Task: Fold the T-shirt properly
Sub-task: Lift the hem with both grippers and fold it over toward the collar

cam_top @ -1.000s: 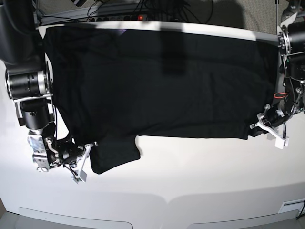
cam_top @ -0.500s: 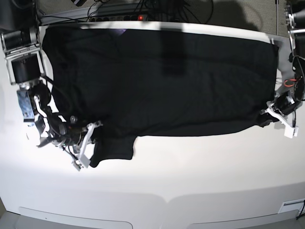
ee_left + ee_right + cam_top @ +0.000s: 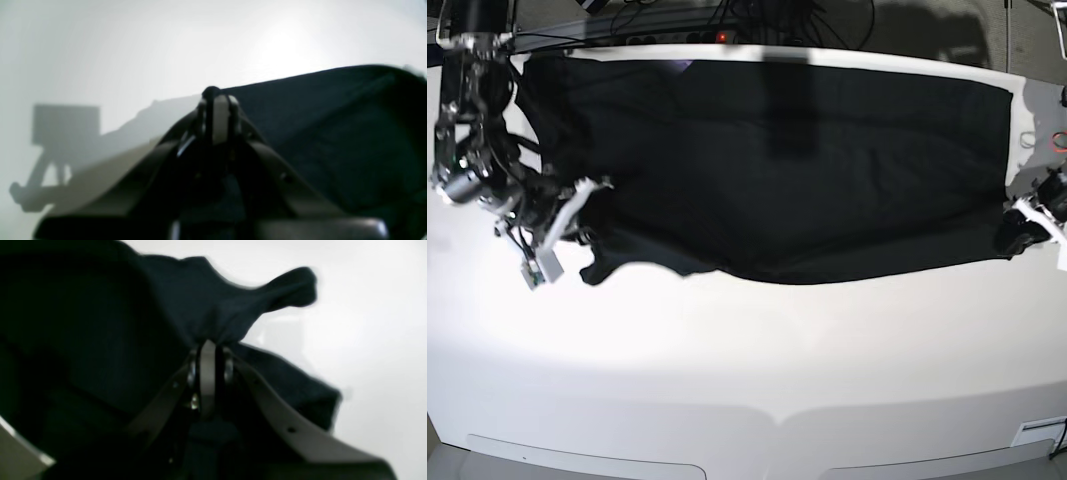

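1. Left wrist view: the left pincer (image 3: pixel 218 110) is pressed together on the edge of the black T-shirt (image 3: pixel 333 133), a small nub of cloth poking above the tips. The cloth runs away to the right and the bare white worktop (image 3: pixel 133 50) lies beyond, so the grip looks meant to carry that edge over for a fold.

2. Right wrist view: the right pincer (image 3: pixel 208 356) is clamped on a bunched tuft of the T-shirt (image 3: pixel 100 323). The cloth gathers into the tips and a flap, probably the sleeve, sticks out to the upper right above the worktop (image 3: pixel 367 323).

3. Base view: the T-shirt (image 3: pixel 777 160) lies spread across the far half of the worktop (image 3: pixel 747 370), plain side up. The right pincer (image 3: pixel 577 205), on this view's left, holds the near sleeve corner; its arm reaches in from the far left corner. The left pincer (image 3: pixel 1017 235) holds the near hem corner at the right edge, its arm mostly out of frame. My guess is both near corners are being lifted to fold the near edge away.
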